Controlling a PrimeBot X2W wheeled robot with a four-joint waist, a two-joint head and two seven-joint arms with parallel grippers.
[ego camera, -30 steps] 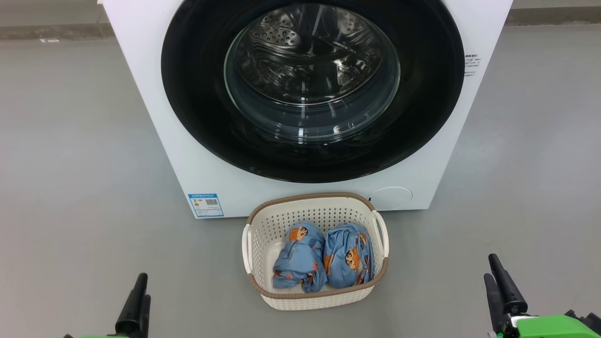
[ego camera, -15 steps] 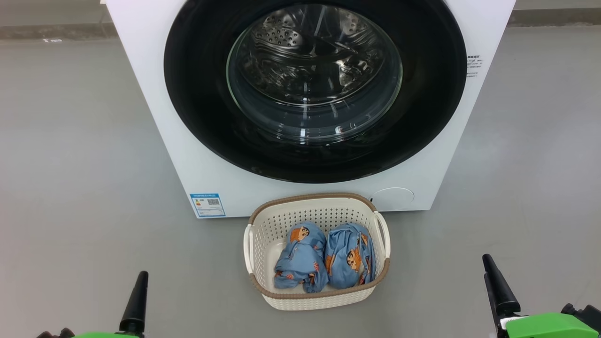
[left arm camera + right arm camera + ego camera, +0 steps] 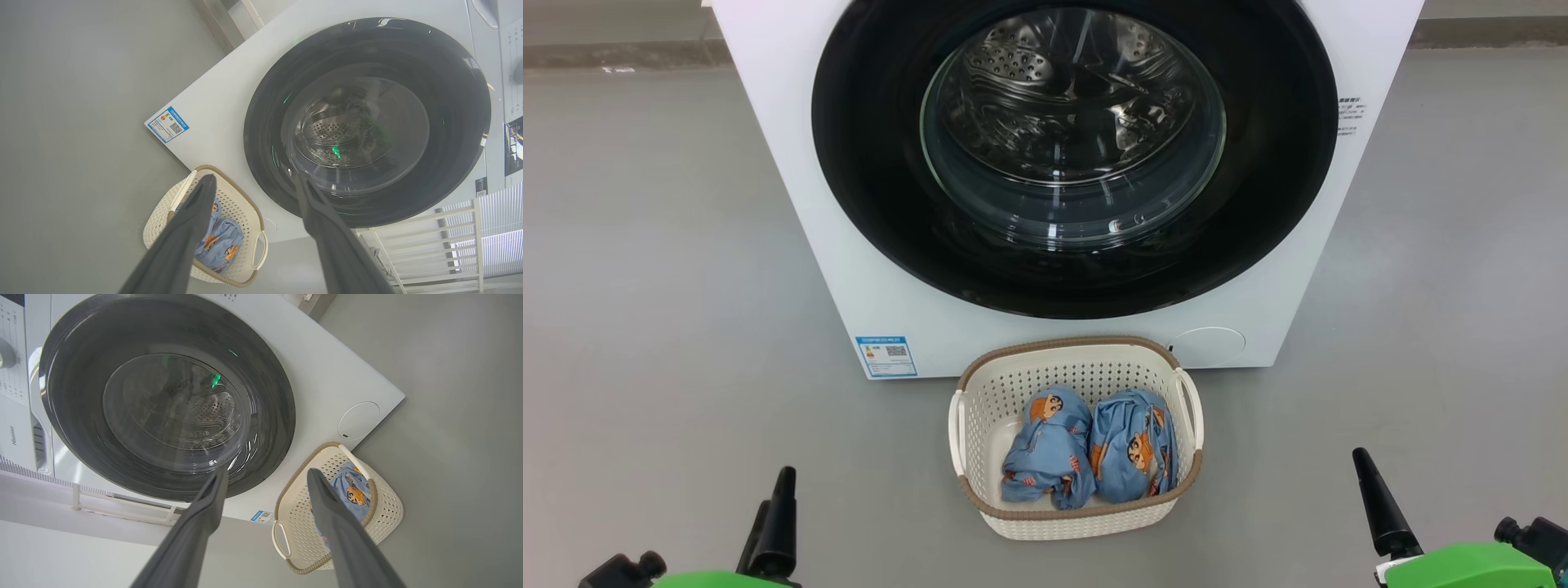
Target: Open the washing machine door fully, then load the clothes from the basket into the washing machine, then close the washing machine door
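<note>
The white washing machine (image 3: pixel 792 204) fills the top of the head view. Its round glossy black door (image 3: pixel 866 163) sits shut flush against the front, and the steel drum shows through the glass. The cream basket (image 3: pixel 1078 341) stands on the floor just in front of it, holding the clothes: two light-blue printed bundles (image 3: pixel 1049 449) (image 3: pixel 1131 445) side by side. My left gripper (image 3: pixel 774 488) is low at the left and my right gripper (image 3: pixel 1364 465) low at the right, both well short of the basket. Each wrist view shows its own gripper open and empty: left (image 3: pixel 254 177), right (image 3: pixel 267 473).
Grey floor surrounds the machine and basket. A blue sticker (image 3: pixel 885 356) and a round cap (image 3: pixel 1207 346) sit low on the machine's front. A white slatted rack (image 3: pixel 457 228) stands beside the machine, and a control panel (image 3: pixel 12 375) lies along its top.
Both grippers have drifted slightly inward, and the right arm's green cover has slid away from the frame's corner. The camera has shifted a little. Door, basket and clothes are unmoved.
</note>
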